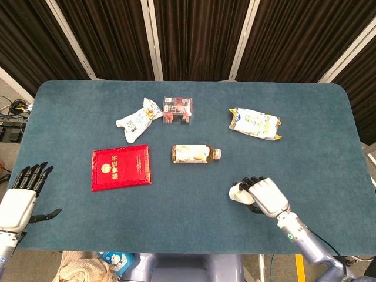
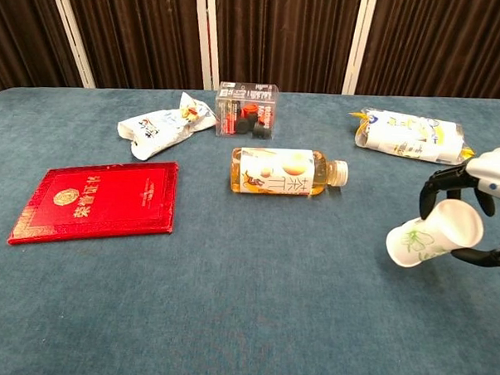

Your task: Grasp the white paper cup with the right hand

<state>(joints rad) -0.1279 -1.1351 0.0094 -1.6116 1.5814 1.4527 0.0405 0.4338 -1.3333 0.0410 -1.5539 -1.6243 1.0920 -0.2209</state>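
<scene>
My right hand (image 1: pixel 262 197) (image 2: pixel 481 206) holds the white paper cup (image 2: pixel 430 234) (image 1: pixel 237 191) above the table's right front area. The cup lies tilted on its side in the grip, base pointing left, with a green print on its wall. Dark fingers curl around the cup's rim end. My left hand (image 1: pixel 20 197) rests at the table's front left edge with its fingers spread and nothing in it; the chest view does not show it.
A tea bottle (image 1: pixel 195 154) (image 2: pixel 288 172) lies mid-table. A red booklet (image 1: pixel 121 167) (image 2: pixel 96 200) lies to the left. Two snack bags (image 1: pixel 138 119) (image 1: pixel 254 123) and a clear box (image 1: pixel 177 110) sit toward the back.
</scene>
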